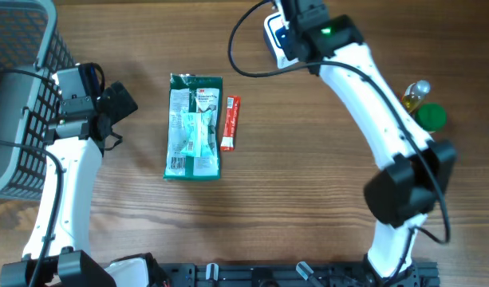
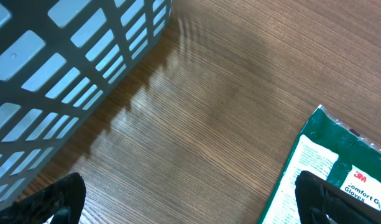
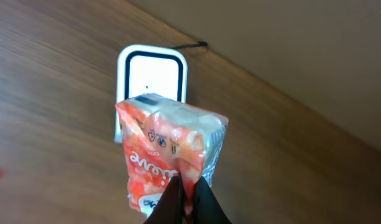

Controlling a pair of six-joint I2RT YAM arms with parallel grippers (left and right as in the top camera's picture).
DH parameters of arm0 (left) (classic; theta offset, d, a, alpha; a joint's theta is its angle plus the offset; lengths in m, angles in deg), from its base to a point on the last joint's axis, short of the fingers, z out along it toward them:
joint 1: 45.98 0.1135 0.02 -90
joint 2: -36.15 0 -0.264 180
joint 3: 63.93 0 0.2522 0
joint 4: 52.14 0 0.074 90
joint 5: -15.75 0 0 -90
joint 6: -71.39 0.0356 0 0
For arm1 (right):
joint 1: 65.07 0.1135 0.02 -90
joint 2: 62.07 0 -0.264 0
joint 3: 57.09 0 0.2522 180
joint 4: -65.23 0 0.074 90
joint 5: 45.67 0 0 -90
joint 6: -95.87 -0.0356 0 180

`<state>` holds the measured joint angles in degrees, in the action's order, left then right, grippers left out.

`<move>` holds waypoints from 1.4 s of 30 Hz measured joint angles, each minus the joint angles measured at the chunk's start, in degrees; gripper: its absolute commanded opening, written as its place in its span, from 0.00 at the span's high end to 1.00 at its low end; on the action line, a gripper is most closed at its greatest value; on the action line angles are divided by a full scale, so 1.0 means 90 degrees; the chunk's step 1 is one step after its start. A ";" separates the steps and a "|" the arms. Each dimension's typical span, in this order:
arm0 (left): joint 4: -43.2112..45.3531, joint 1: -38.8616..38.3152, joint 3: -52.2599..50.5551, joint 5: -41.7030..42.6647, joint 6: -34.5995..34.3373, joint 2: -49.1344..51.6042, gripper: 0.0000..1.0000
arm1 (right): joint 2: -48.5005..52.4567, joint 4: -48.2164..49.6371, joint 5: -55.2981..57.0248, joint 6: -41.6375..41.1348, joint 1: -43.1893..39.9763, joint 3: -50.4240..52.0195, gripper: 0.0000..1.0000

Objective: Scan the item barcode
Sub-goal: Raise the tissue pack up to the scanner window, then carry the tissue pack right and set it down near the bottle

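In the right wrist view my right gripper is shut on the lower edge of an orange-and-white snack packet. The packet hangs just in front of a white scanner with a dark window, covering its lower part. I cannot make out a barcode on the packet. In the overhead view the right gripper sits at the top edge over the scanner, and the arm hides the packet. My left gripper stands open above bare wood, left of the green pack; its fingers are spread wide with nothing between them.
A green glove pack lies mid-table with a thin red stick packet along its right side. A grey mesh basket fills the left edge. A small bottle and a green round object stand at the right.
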<state>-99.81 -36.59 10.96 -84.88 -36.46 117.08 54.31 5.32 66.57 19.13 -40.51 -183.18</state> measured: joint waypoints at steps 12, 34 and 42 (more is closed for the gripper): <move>0.0000 0.0000 0.0000 0.0000 0.0000 0.0000 0.00 | 0.1081 0.1554 0.1049 0.1219 0.0000 0.0007 0.96; 0.0000 0.0000 0.0000 0.0000 0.0002 0.0000 0.00 | 0.1967 0.2902 0.1821 0.2832 0.0352 0.0012 0.96; 0.0000 0.0000 0.0000 0.0000 0.0000 0.0000 0.00 | 0.2076 0.2800 0.2057 0.2800 0.0338 0.0012 0.96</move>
<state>-99.81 -36.59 10.96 -84.88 -36.46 117.08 73.00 30.52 85.08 44.33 -37.47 -183.07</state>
